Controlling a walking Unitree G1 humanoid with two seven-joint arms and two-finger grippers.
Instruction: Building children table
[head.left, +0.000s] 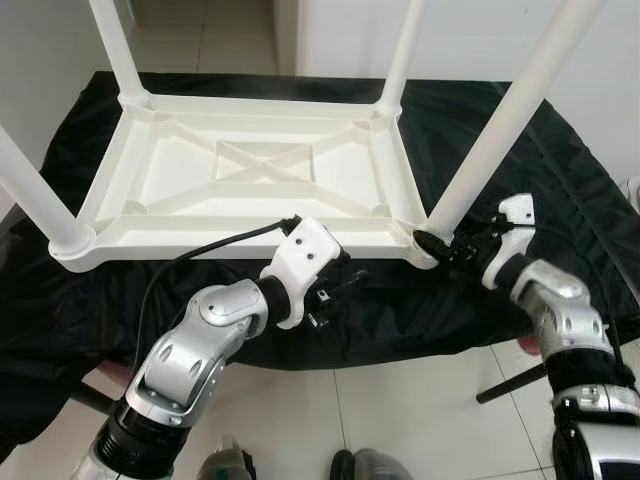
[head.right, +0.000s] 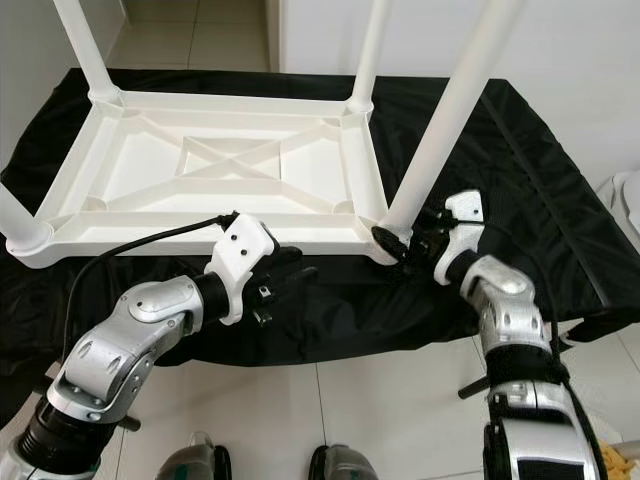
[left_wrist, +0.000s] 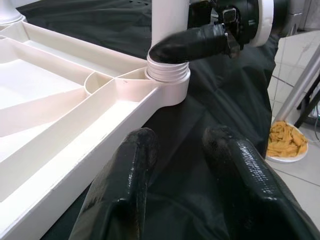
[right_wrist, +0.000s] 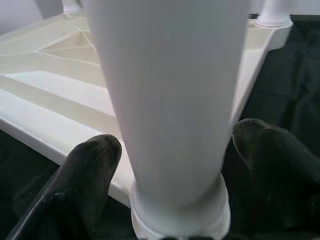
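Right gripper (head.left: 437, 243) straddles the near-right table leg (head.left: 500, 130) at its socket.
Leg rises toward upper right; fingers (right_wrist: 85, 175) flank it, contact unclear. Left gripper (head.left: 335, 293), lower centre, open, empty.

Upturned table (head.left: 250, 170) lies on cloth (head.left: 560, 190); right gripper (head.left: 440, 243) straddles its near-right leg (head.left: 500, 130).

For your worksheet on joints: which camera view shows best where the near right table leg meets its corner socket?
The left wrist view: the leg's threaded base sits clearly in the socket. Both eye views show it small, behind the right gripper; the right wrist view shows mainly the shaft.
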